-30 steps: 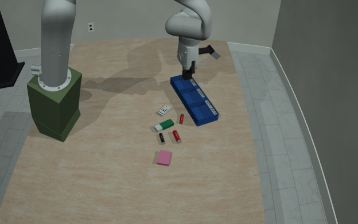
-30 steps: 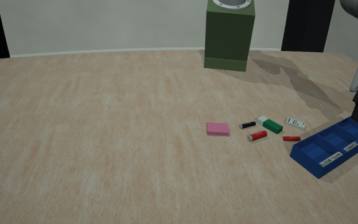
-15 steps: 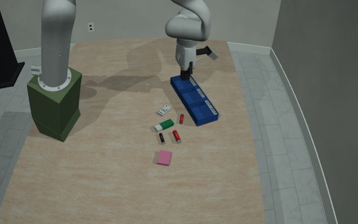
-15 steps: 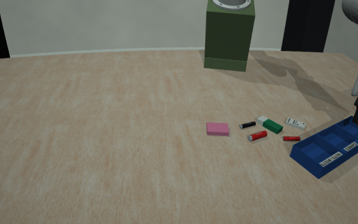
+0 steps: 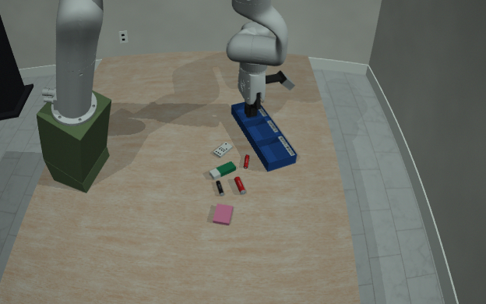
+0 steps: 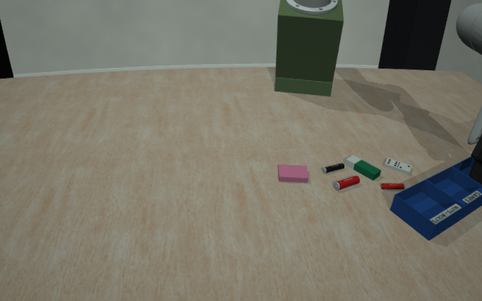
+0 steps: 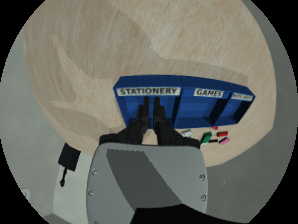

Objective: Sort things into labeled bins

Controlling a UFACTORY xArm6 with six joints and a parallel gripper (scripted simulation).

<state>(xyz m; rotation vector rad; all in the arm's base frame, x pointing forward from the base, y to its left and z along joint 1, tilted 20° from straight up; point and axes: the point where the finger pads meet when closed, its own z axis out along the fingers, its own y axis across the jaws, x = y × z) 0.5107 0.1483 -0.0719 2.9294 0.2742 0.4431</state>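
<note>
A blue bin (image 5: 263, 134) with three compartments labelled STATIONERY, GAMES and NUTS+BOLTS stands on the table; it also shows in the exterior view (image 6: 450, 197) and the wrist view (image 7: 182, 106). All three compartments look empty. My gripper (image 5: 253, 111) (image 6: 480, 175) is partly open and empty, with its tips down at the STATIONERY compartment at the far end. On the table lie a white domino (image 5: 223, 149), a green-and-white eraser (image 5: 223, 170), a pink eraser (image 5: 223, 213), a black battery (image 5: 220, 187), a red battery (image 5: 240, 185) and a smaller red battery (image 5: 246, 160).
The arm's green base block (image 5: 74, 140) stands at the left of the table. The loose things lie in a cluster just left of the bin. The table's right edge runs close behind the bin.
</note>
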